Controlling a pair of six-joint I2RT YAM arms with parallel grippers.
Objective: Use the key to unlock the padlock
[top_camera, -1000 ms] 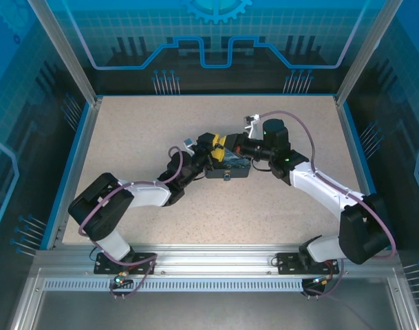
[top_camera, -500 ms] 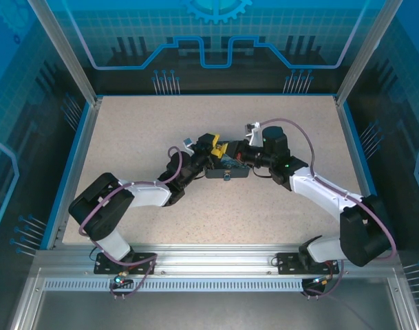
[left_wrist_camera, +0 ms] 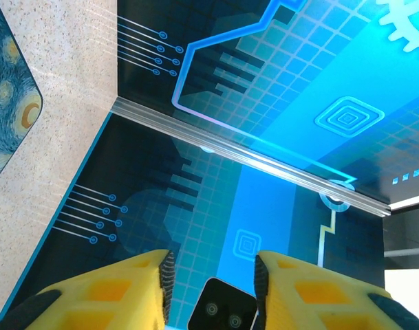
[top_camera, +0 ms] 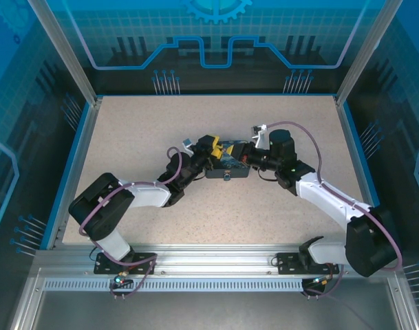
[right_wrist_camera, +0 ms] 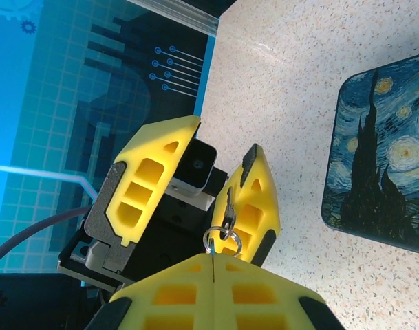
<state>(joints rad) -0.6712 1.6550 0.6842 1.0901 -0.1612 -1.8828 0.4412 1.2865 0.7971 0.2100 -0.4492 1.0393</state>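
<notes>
The key (right_wrist_camera: 228, 206) is a thin dark sliver standing up from a small metal ring (right_wrist_camera: 221, 240). My right gripper (right_wrist_camera: 215, 256) is shut, its yellow fingertips pinching that ring. A thin blue sliver shows in the seam between the tips; I cannot tell what it is. The padlock is hidden. My left gripper (right_wrist_camera: 224, 136) faces the right one closely, open, and the key rests against the inner edge of one of its fingers (right_wrist_camera: 257, 199). In the left wrist view the left gripper (left_wrist_camera: 212, 275) holds nothing. From above, the left gripper (top_camera: 210, 146) and right gripper (top_camera: 245, 152) meet over the tin.
A squarish dark-blue tin (top_camera: 226, 165) printed with a swirly painting lies flat on the speckled table (top_camera: 147, 130), just below both grippers; the tin (right_wrist_camera: 381, 165) is to the right of the key and the tin (left_wrist_camera: 6, 103) sits at the right edge. Blue walls enclose the table.
My right gripper has drawn back to the right, away from the left one. The left jaws have narrowed but remain apart.
</notes>
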